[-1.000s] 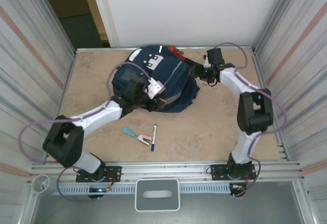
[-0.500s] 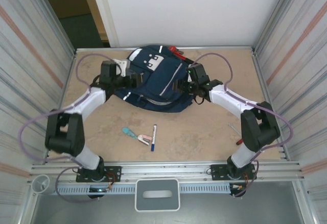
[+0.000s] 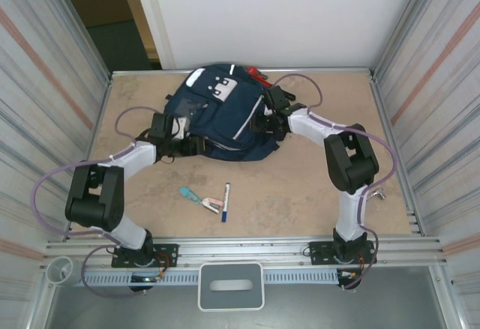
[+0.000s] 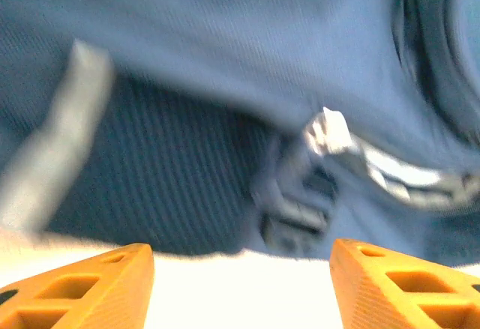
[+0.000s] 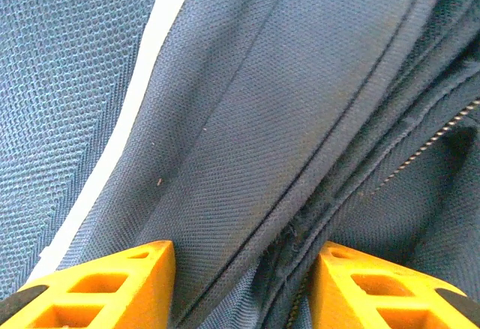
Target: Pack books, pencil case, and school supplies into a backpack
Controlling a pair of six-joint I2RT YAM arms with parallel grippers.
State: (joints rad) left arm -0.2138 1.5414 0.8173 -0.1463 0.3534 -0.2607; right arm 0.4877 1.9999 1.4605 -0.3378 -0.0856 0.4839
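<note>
The navy backpack (image 3: pixel 225 115) carries a white patch (image 3: pixel 223 85) whose marks are too small to read. At the backpack's left edge is the left gripper (image 4: pixel 240 258), fingers spread. The right gripper (image 5: pixel 244 258), also spread, is close against the backpack's right side. The white marker (image 3: pixel 226 201) and the teal-and-pink stapler-like item (image 3: pixel 196 197) lie together nearer than the backpack, well apart from both grippers.

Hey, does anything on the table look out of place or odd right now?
The marker and the teal-and-pink stapler lie loose on the table, well short of the slumped backpack. Something red pokes out behind the backpack's far edge; what it is I can't tell.
</note>
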